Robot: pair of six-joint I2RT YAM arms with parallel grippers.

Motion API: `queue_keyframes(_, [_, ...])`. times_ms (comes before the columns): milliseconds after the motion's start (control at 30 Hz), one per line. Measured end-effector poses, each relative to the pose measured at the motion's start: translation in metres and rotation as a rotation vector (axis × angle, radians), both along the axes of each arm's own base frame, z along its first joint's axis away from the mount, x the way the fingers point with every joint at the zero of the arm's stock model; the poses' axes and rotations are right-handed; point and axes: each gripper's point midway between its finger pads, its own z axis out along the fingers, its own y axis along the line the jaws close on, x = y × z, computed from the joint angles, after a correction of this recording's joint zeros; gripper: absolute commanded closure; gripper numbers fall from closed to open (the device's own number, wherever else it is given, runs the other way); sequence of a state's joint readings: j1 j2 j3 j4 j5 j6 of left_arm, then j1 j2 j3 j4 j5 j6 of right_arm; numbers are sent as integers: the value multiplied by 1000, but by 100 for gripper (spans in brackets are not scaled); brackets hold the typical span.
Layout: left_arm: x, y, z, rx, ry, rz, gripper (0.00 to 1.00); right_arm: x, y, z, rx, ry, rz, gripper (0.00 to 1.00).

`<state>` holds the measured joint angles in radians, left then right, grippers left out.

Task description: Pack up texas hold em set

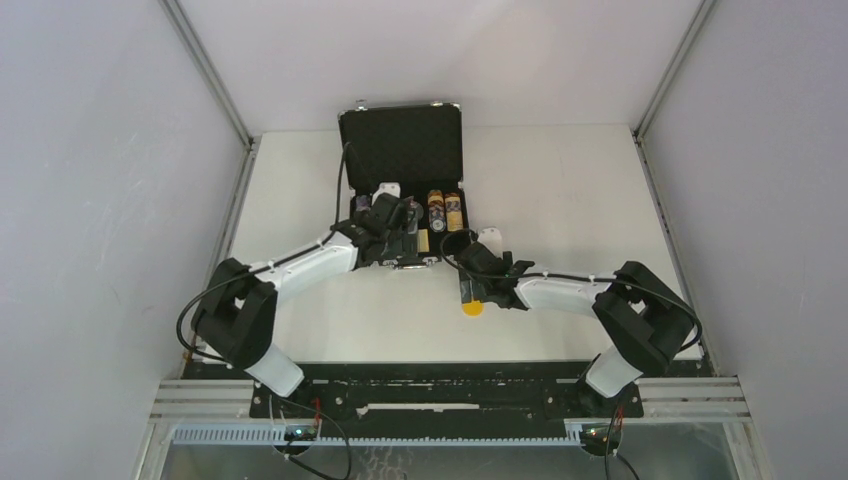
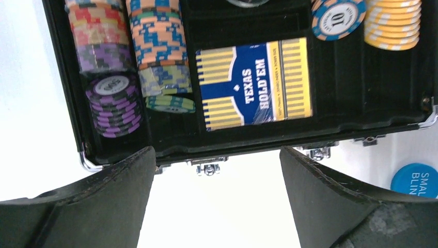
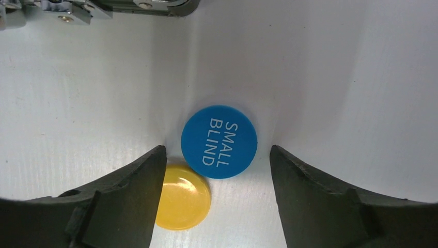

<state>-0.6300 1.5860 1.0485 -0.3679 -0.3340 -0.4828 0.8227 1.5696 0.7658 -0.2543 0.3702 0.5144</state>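
The black silver-edged briefcase (image 1: 400,145) lies open at the table's far middle. In the left wrist view the briefcase (image 2: 356,98) holds rows of multicoloured poker chips (image 2: 157,41) and the yellow-blue card box (image 2: 255,85). My left gripper (image 2: 217,170) is open and empty, just above the case's front edge (image 1: 405,240). My right gripper (image 3: 217,155) is open over the table in front of the case (image 1: 470,290). The blue "SMALL BLIND" disc (image 3: 219,141) lies flat between its fingers. The yellow disc (image 3: 183,198) lies beside the left finger and touches the blue one. The white disc and the triangular token are out of view.
The case's silver latches (image 2: 209,168) face me. The blue disc also shows at the right edge of the left wrist view (image 2: 416,179). The yellow disc shows below the right gripper in the top view (image 1: 472,307). White table (image 1: 560,190) spreads right of the case, with walls around.
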Motion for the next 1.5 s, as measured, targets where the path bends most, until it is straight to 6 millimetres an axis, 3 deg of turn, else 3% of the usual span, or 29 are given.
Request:
queue_keyframes(133, [-12,3,-4,-2,8,-3,7,3,-1,0,-3,-13,-16,35])
queue_keyframes(400, [-26,-1,14,-42,-41,-31,7,7,1,-1,1,-29,-24,48])
queue_keyframes(733, [-39,-4,2,-36,-16,-44,7,4,-1,2,0,-22,-21,51])
queue_keyframes(933, [-40,-5,4,-50,-24,-39,7,6,1,18,15,-37,-13,51])
queue_keyframes(1267, [-44,5,23,-77,-86,-16,8,43,42,68,84,-125,39,48])
queue_keyframes(1500, [-53,18,18,-70,-89,12,9,82,92,75,92,-138,111,48])
